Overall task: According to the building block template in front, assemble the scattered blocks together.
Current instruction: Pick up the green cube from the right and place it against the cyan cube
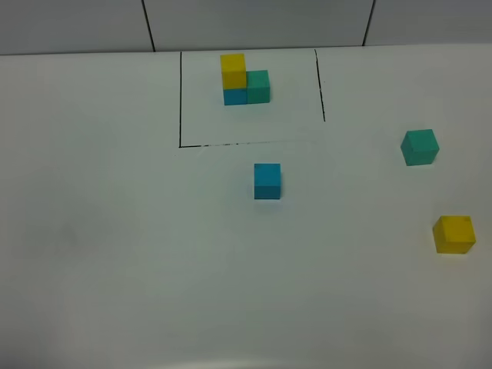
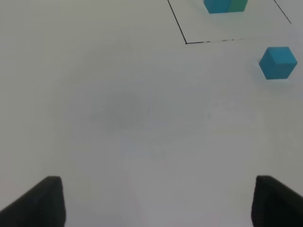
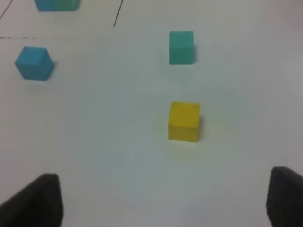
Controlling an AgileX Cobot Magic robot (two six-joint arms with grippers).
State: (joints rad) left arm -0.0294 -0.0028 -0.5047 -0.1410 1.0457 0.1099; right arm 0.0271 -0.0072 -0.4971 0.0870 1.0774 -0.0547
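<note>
Building block template (image 1: 246, 83) sits at the far middle of the white table (image 1: 115, 254): a thin black frame (image 1: 181, 100) w/ a 3-cube cluster inside, yellow on top of blue, teal-green touching the blue's side. Prob. boxed off like that so the reference isn't mixed up w/ the working pieces. Scattered blocks next, all flat on the table & none touching another, i.e. nothing assembled yet. The sky-blue cube (image 1: 267, 181) is just outside the frame's near line, approx. mid-table. The teal-green cube (image 1: 420, 147) is well off to the right, and the yellow cube (image 1: 453, 234) is nearer the robot, by the right edge. Two of the three lie on the right arm's side, so that arm looks best placed for those; the blue one could go to either arm, I'd judge. Last & smallest in view, the left gripper (image 2: 158, 203) is spread wide w/ nothing btwn its tips, bare table under it, blue cube ahead & off to one side. The right gripper (image 3: 159, 201) is likewise spread & empty, w/ the yellow cube ahead roughly in line w/ the gap, which would suit a first pick there. Count: 1 frame, 6 cubes (2 yellow, 2 blue, 2 teal-green; 3 in template, 3 loose), 2 grippers, neither visible from the high camera.
</note>
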